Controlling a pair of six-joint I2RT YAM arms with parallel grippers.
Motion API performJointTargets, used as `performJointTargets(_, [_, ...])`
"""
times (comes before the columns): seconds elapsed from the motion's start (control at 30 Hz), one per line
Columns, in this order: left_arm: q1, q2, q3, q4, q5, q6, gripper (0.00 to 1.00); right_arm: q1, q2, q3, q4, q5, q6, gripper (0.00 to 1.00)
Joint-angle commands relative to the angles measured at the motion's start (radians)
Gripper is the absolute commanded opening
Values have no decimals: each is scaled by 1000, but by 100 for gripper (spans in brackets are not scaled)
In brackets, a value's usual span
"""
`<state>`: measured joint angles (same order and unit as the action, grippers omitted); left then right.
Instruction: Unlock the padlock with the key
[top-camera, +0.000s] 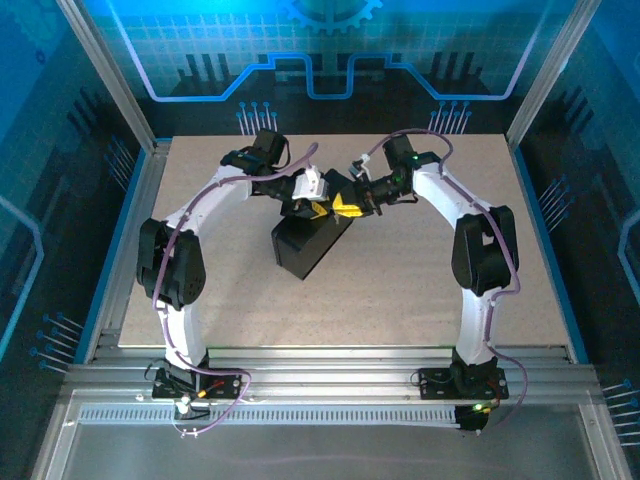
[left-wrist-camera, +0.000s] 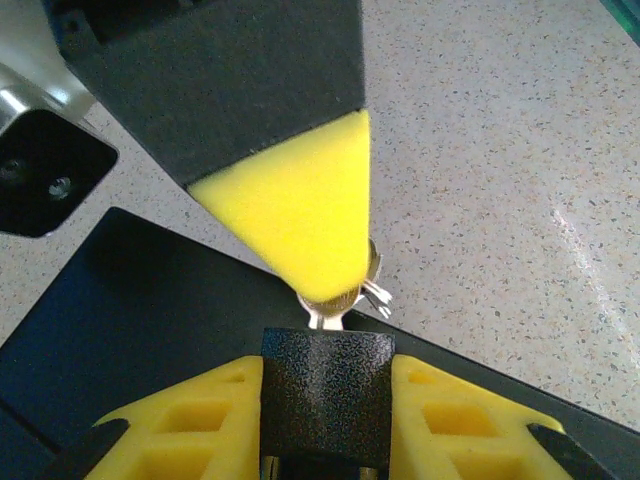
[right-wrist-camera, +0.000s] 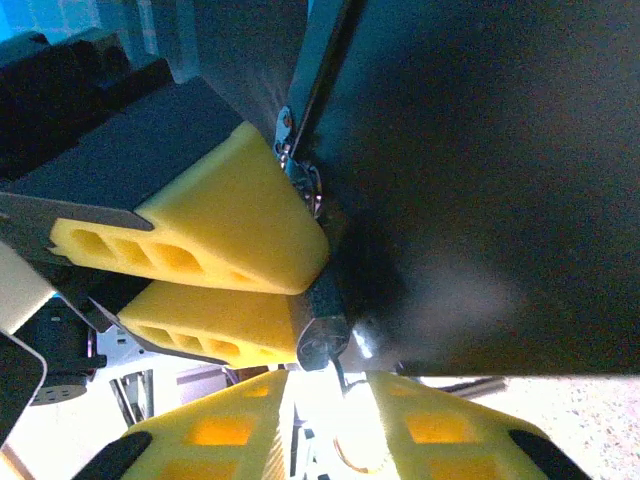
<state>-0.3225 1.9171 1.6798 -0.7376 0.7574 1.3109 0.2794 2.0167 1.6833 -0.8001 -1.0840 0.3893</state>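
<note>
A dark box (top-camera: 305, 250) is seen toward the far middle of the table (top-camera: 420, 300). Over its far end the padlock (left-wrist-camera: 328, 385) is clamped in the left gripper (top-camera: 317, 209). It is met tip to tip by the right gripper (top-camera: 350, 205), whose grip cannot be told. The key (left-wrist-camera: 372, 290) is glimpsed at that tip, against the padlock. Insertion is judged in hand; next, a steady twist is called for.

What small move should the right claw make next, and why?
Probably close the right claw and turn gently. The left claw clamps the dark padlock at the latch of the box, and a thin stem, likely the key, runs from the lock's end between the right claw's parted fingers.
</note>
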Motion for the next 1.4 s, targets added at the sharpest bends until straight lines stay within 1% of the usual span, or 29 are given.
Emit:
performJointTargets(0.0, [-4, -3, -40, -52, 8, 8, 4, -63, -85, -49, -14, 15, -62, 29])
performJointTargets(0.13, [-1, -12, -55, -39, 8, -10, 4, -96, -137, -76, -50, 89, -176, 33])
performJointTargets(0.23, [0, -20, -65, -29, 14, -25, 4, -92, -172, -100, -33, 126, -307, 33])
performJointTargets(0.27, [0, -22, -68, -27, 18, -28, 4, -89, -186, -109, -15, 152, -341, 32])
performJointTargets(0.37, [1, -24, -75, -35, 20, -30, 4, -60, -242, -151, 60, 300, -479, 32])
performJointTargets(0.47, [5, -29, -84, -45, 26, -28, 4, -17, -316, -229, 183, 461, -608, 32])
performJointTargets(0.53, [8, -32, -89, -48, 36, -28, 4, 15, -372, -325, 319, 563, -712, 30])
performJointTargets(0.57, [10, -32, -89, -51, 42, -29, 4, 30, -405, -392, 414, 609, -780, 29])
performJointTargets(0.6, [10, -32, -86, -54, 46, -28, 4, 39, -430, -458, 510, 615, -843, 24])
performJointTargets(0.7, [11, -30, -80, -60, 48, -26, 4, 51, -468, -563, 722, 671, -879, 23])
performJointTargets(0.77, [13, -29, -77, -62, 48, -24, 4, 59, -478, -604, 807, 700, -911, 22])
performJointTargets(0.9, [17, -26, -73, -62, 56, -21, 4, 104, -508, -703, 992, 804, -986, 23])
performJointTargets(1.03, [17, -18, -62, -65, 63, -19, 4, 153, -525, -735, 1064, 844, -1007, 24])
performJointTargets(1.1, [17, -16, -56, -72, 63, -15, 4, 186, -531, -754, 1128, 859, -1024, 24])
performJointTargets(1.17, [19, -15, -50, -83, 60, -8, 3, 206, -539, -765, 1147, 869, -1041, 24])
performJointTargets(1.37, [22, -13, -39, -98, 61, -1, 3, 213, -545, -769, 1143, 827, -1047, 24])
